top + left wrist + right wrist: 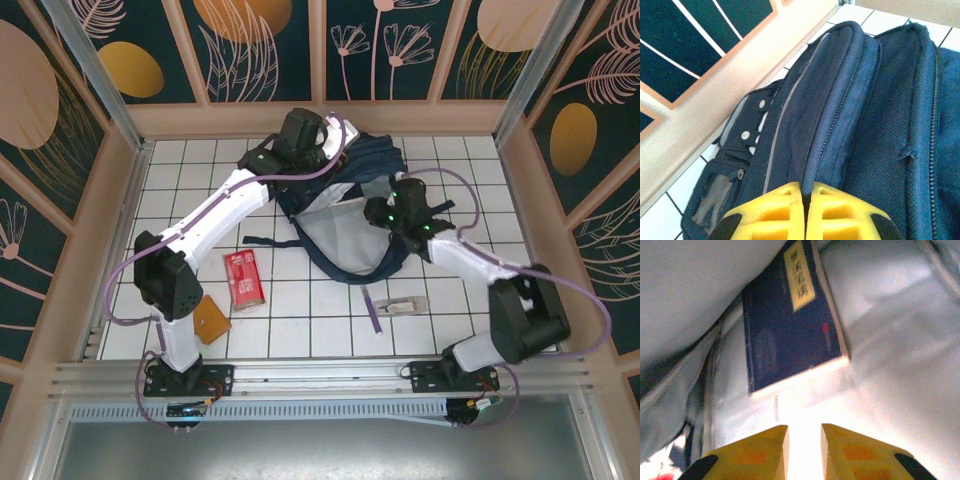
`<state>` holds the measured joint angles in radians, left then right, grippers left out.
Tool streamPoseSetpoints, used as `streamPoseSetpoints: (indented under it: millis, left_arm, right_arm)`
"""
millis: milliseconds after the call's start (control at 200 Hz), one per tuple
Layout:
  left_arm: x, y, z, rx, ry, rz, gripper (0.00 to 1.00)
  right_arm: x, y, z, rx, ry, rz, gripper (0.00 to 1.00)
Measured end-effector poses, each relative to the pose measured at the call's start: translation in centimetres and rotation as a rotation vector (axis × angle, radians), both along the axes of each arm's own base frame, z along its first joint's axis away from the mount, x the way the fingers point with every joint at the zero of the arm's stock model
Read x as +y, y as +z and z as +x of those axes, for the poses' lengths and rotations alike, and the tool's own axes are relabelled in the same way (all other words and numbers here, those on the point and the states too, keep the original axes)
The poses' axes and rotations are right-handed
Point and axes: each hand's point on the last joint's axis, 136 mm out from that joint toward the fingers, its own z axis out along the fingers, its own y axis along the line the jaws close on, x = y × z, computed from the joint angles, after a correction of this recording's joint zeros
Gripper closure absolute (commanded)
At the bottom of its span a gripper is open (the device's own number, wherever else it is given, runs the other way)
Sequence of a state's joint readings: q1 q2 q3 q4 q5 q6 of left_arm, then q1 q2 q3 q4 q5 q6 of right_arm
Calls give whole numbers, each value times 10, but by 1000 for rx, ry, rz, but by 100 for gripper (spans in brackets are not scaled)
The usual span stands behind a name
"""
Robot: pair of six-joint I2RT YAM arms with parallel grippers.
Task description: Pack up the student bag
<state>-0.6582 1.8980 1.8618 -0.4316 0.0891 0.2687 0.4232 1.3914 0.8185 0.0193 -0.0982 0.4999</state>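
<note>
Left gripper (805, 200) fingers pressing together at a student bag (880, 130) seam, any pinch hidden; right gripper (804, 442) fingers standing slightly parted, short of a blurred notebook (790, 340), top cut off

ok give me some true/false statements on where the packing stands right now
1. The dark-blue notebook lies inside the student bag. True.
2. The right gripper grips the notebook. False: its jaws are apart and the notebook lies clear ahead of them.
3. The left gripper is shut on the bag's edge. True.
4. The red pack is in the bag. False: it lies on the table, left of the bag.
5. The purple pen lies on the table. True.
</note>
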Motion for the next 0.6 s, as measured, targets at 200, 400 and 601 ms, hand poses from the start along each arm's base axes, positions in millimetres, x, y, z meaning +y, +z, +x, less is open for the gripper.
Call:
streamPoseSetpoints:
  millis: [200,400,601]
  left_arm:
    - [-25,-34,-6,111,-104,-32,54]
    - [-13,-35,4,194,-61,-106,41]
    - [65,-50,46,243,113,-131,33]
  right_arm:
    - [-53,-11,-43,133,-56,-44,74]
    - [-73,-14,-60,213,-51,-46,79]
    - [-19,-22,-73,287,147,-56,78]
